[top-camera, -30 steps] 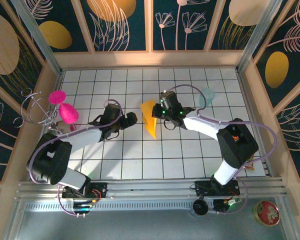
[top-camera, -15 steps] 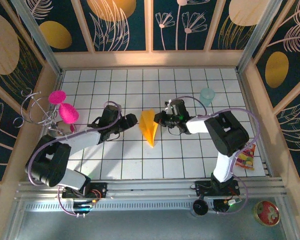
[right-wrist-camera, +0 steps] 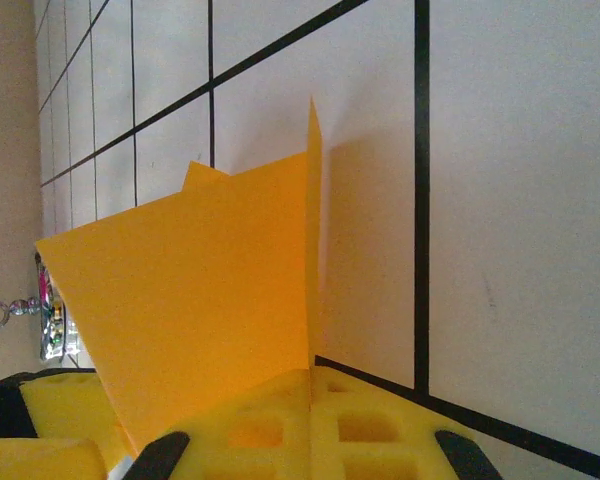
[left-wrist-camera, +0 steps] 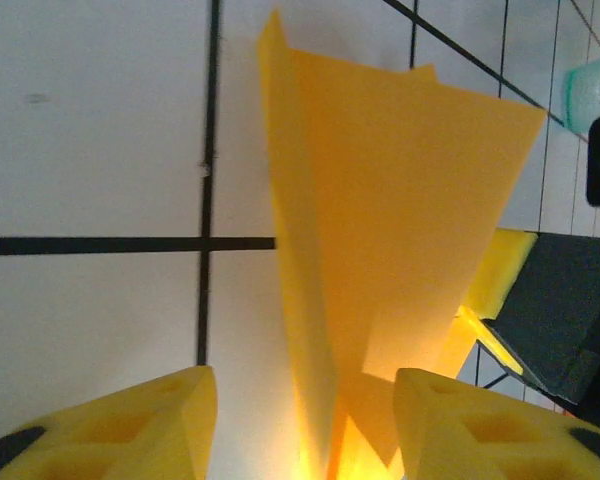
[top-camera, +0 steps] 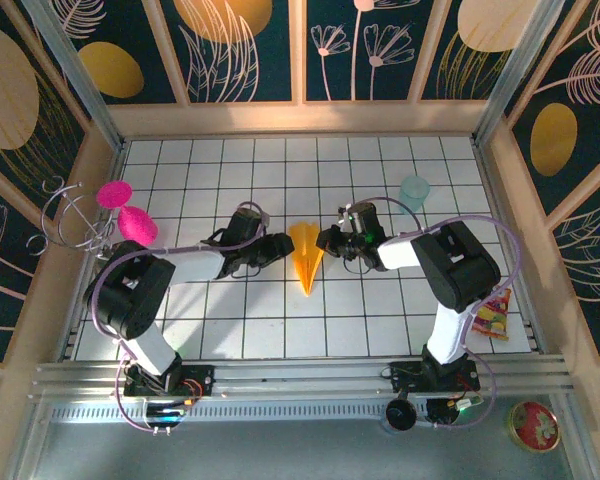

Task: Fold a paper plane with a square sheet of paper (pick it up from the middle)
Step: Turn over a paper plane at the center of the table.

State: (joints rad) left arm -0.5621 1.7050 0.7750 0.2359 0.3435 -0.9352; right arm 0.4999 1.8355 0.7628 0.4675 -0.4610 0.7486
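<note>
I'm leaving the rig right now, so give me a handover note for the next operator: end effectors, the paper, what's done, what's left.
Right end effector: shut on the paper plane from its right side.
Left end effector: jaws apart, straddling the opposite edge, not clamped.
Paper plane: mid-table, between the two arms.
Done: folded to a pointed dart with a centre crease.
Left: probably the wing folds, then set it down.

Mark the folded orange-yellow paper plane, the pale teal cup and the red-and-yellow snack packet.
folded orange-yellow paper plane [top-camera: 306, 255]: top external view, on its centre crease.
pale teal cup [top-camera: 414, 189]: top external view, on its open top.
red-and-yellow snack packet [top-camera: 491, 316]: top external view, on its printed face.
</note>
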